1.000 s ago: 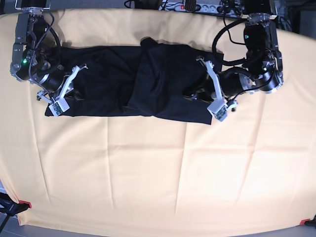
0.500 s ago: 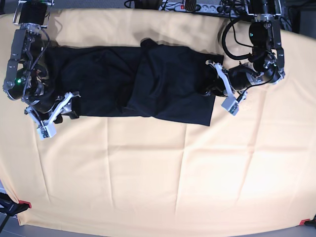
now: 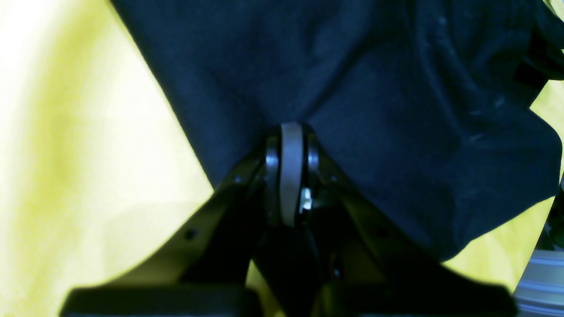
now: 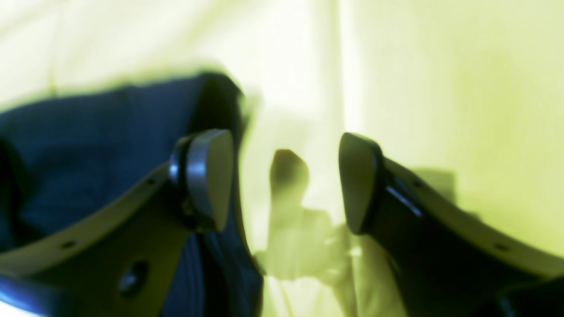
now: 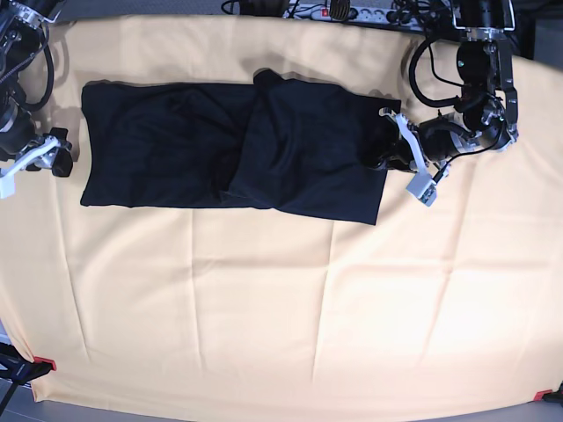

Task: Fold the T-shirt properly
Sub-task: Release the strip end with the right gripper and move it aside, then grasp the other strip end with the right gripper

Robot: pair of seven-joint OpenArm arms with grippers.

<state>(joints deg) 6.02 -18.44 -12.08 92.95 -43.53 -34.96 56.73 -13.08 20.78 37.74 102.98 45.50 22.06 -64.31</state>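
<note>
The black T-shirt [image 5: 237, 145] lies as a long folded band across the far part of the table. My left gripper [image 5: 389, 158] is at the shirt's right edge. In the left wrist view its jaws [image 3: 291, 132] are shut together, and the dark fabric [image 3: 374, 110] puckers around the tips. My right gripper [image 5: 37, 163] is off the shirt's left edge, over the cloth. In the right wrist view it [image 4: 286, 176] is open and empty, with the shirt's edge [image 4: 88, 145] beside its left finger.
A pale yellow-orange cloth [image 5: 281, 308] covers the whole table. Cables and a power strip [image 5: 352, 10] run along the far edge. Red clips [image 5: 44, 363] hold the cloth's near corners.
My right gripper has drawn back to the left, off the shirt. My left gripper has moved down a little at the shirt's right edge, still closed.
</note>
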